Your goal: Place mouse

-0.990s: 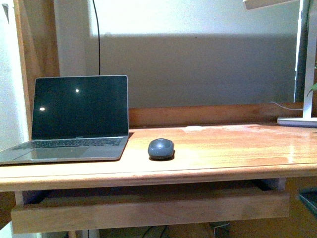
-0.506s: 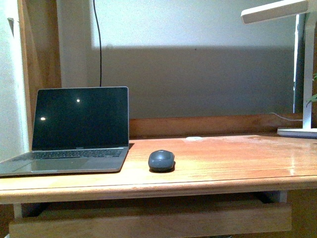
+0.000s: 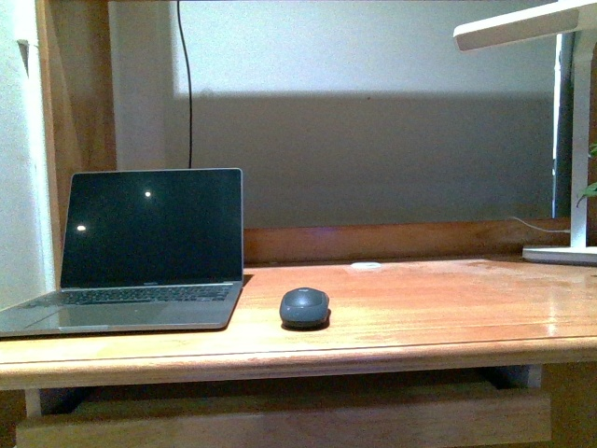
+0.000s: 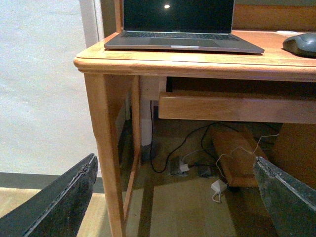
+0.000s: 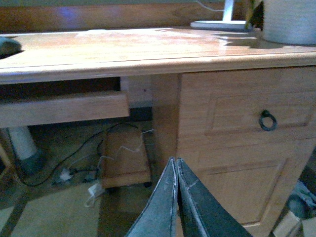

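Observation:
The dark grey oval mouse point(image 3: 305, 306) lies on the wooden desk point(image 3: 420, 308), just right of the open laptop point(image 3: 140, 252). It also shows at the edge of the left wrist view point(image 4: 301, 44) and of the right wrist view point(image 5: 9, 46). Neither gripper shows in the front view. My left gripper point(image 4: 173, 197) is open and empty, low in front of the desk's left leg, well below the desktop. My right gripper point(image 5: 176, 190) is shut on nothing, low in front of the desk's drawer cabinet point(image 5: 237, 138).
A white desk lamp point(image 3: 560, 140) stands at the desk's back right, beside a white pot point(image 5: 291, 22). A pull-out tray point(image 4: 237, 106) hangs under the desktop. Cables, a plug and a wooden box point(image 5: 123, 158) lie on the floor under the desk.
The front view has shifted: the desk, laptop and mouse sit lower in the picture and the lamp head has come into view. The mouse has not moved on the desk.

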### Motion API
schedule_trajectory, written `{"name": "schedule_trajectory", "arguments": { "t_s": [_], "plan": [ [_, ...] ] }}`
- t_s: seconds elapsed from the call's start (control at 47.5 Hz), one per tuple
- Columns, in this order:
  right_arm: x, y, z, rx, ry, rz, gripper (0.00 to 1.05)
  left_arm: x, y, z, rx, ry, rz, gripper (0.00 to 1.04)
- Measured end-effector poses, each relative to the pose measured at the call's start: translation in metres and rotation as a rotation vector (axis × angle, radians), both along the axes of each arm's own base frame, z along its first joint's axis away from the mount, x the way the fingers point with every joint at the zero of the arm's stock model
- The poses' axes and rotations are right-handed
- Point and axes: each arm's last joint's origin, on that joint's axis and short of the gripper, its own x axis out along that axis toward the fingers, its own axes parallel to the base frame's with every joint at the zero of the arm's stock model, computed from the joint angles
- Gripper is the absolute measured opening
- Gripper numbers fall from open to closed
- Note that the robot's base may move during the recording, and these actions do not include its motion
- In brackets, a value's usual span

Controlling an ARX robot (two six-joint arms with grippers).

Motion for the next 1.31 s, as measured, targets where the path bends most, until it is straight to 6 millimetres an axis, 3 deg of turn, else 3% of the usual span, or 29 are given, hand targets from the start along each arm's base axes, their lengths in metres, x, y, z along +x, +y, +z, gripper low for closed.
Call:
{"name": "schedule_trajectory", "arguments": {
  "t_s": [0.358, 0.927, 1.306],
  "plan": [
    [-0.0001, -0.0012, 0.0001, -0.004, -0.002, -0.003, 0.03, 0.0000, 0.0000, 0.0000, 0.000, 0.000, 0.000, 0.97],
    [-0.0001, -0.0012, 0.0001, -0.005, -0.002, -0.003, 0.99, 0.0000, 0.0000, 0.0000, 0.000, 0.000, 0.000, 0.97],
    [-0.0001, -0.0012, 0.0001, -0.005, -0.002, -0.003, 0.97, 0.0000, 0.0000, 0.0000, 0.000, 0.000, 0.000, 0.97]
  ]
}}
